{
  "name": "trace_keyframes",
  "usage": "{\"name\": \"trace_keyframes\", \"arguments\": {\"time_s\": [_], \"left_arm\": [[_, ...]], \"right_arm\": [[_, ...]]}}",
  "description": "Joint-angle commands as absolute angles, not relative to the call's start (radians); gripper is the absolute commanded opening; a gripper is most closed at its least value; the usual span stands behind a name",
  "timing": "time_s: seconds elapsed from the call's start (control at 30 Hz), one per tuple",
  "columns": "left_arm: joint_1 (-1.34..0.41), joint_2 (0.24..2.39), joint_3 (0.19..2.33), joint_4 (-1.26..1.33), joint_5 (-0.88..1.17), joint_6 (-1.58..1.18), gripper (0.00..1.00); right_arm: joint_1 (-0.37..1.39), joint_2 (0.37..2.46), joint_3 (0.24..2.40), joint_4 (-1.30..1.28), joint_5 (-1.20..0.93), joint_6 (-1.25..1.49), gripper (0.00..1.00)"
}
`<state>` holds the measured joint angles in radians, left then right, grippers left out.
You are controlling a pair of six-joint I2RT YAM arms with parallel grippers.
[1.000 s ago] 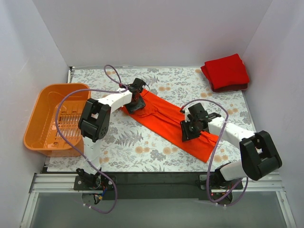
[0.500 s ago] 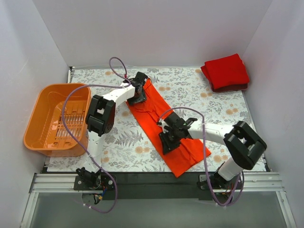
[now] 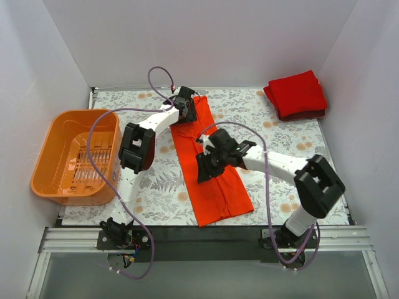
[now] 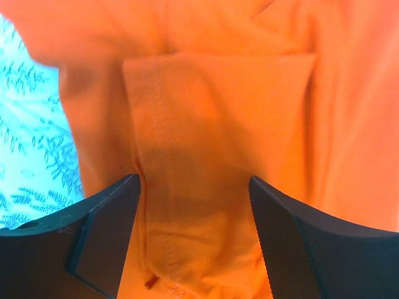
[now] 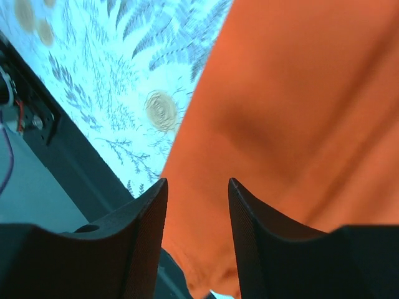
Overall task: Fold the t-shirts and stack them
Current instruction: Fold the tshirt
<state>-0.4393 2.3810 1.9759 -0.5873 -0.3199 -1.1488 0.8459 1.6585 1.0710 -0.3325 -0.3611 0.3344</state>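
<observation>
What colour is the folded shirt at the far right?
That shirt is deep red; best in the top view.

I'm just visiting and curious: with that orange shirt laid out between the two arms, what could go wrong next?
The near end of the shirt reaches the front edge of the table, so a tug might drag it off. The left gripper stands open right over a folded flap; lifting away could snag it and undo the fold.

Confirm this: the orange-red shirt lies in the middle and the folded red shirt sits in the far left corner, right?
Not quite: the folded red shirt sits in the far right corner, as the top external view shows. The orange-red shirt does lie in the middle.
</observation>
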Motion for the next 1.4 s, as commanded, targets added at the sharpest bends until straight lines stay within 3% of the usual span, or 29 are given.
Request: {"name": "trace_keyframes", "arguments": {"time_s": [0.0,0.13,0.33,0.73,1.17,1.37], "left_arm": [[-0.431,2.309,2.026,-0.529,-0.279,-1.134,0.71],[-0.445,2.241,1.97,-0.546,-0.27,-1.239,0.75],[-0.48,2.212,1.93,-0.606,-0.363,-1.316,0.69],[-0.494,2.316,1.983,-0.612,-0.397,-1.281,0.64],[-0.492,2.482,2.057,-0.603,-0.301,-1.218,0.65],[-0.465,2.569,2.186,-0.571,-0.244,-1.117,0.67]], "right_arm": [[0.714,1.505,1.004,-0.318,-0.318,0.308,0.52],[0.591,1.388,0.89,-0.318,-0.285,0.265,0.62],[0.485,1.302,0.769,-0.325,-0.291,0.229,0.63],[0.46,1.266,0.703,-0.322,-0.31,0.206,0.63],[0.466,1.295,0.686,-0.314,-0.454,0.225,0.63],[0.523,1.328,0.666,-0.23,-0.506,0.313,0.62]]}}
